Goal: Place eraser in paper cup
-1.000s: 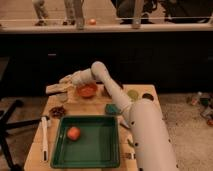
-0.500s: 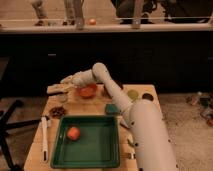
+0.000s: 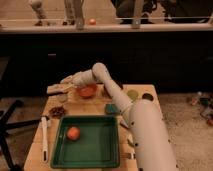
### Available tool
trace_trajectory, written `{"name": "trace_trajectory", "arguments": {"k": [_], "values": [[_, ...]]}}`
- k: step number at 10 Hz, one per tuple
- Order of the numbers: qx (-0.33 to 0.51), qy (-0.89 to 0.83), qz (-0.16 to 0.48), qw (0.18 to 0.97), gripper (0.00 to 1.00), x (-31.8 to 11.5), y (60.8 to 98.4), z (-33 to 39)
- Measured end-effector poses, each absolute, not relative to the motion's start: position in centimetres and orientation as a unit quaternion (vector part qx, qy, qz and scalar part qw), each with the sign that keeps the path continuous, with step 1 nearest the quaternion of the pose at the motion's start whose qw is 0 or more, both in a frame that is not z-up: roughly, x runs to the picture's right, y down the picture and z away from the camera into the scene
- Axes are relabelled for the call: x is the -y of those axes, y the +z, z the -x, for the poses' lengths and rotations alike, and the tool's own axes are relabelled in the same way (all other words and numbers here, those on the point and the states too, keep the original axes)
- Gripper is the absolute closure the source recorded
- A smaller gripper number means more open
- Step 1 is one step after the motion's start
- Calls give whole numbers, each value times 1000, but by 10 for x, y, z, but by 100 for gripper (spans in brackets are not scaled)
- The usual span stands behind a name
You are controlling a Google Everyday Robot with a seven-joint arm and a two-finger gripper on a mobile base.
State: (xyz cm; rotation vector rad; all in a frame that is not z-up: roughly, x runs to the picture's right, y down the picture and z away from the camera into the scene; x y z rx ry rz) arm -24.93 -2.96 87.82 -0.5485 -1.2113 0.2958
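Camera view: the arm reaches across the bench point(image 3: 95, 106) to its far left corner, where the gripper point(image 3: 56, 89) hangs over the table top. A pale oblong piece at its tip looks like the eraser point(image 3: 54, 90), though the grip itself is hard to read. The paper cup is not something I can pick out. Which step is in hand I can't tell, nor what the gripper must do next.

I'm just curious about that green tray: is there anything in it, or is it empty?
Not empty. The green tray holds one small orange-red round thing near its left side; the rest of it is bare. The gripper is off at the table's far left edge.
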Motion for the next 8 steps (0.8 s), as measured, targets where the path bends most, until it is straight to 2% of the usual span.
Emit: {"name": "trace_trajectory", "arguments": {"k": [1,2,8], "values": [[560,137,254,777,35,30,878,249],[560,137,253,777,32,30,878,249],[560,137,253,777,32,30,879,248]]}}
